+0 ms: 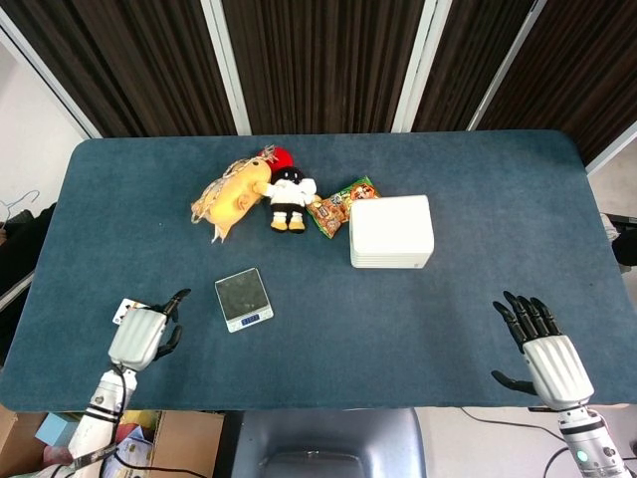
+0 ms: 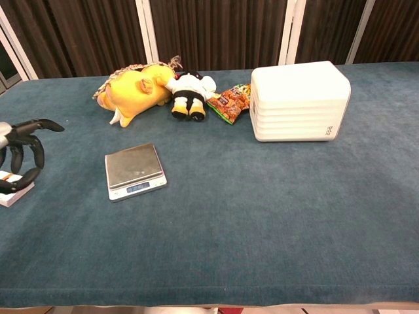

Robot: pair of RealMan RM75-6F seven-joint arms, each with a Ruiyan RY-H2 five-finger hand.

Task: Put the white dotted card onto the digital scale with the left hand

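The white dotted card (image 1: 120,312) lies near the table's front left; only its corner shows past my left hand (image 1: 140,335), which hangs over it. In the chest view the card (image 2: 12,195) sits at the left edge under the left hand (image 2: 18,154), whose dark fingers are spread and curved downward, the thumb close to the card's top. I cannot tell whether it touches. The digital scale (image 1: 243,299), a small silver platform with a lit display (image 2: 134,170), stands to the right of that hand. My right hand (image 1: 546,357) hovers at the front right, fingers spread and empty.
Across the back stand a yellow plush toy (image 1: 231,194), a small doll with a red hat (image 1: 288,195), an orange snack bag (image 1: 339,207) and a white ribbed box (image 1: 391,231). The blue table's front edge (image 1: 328,406) runs just below both hands.
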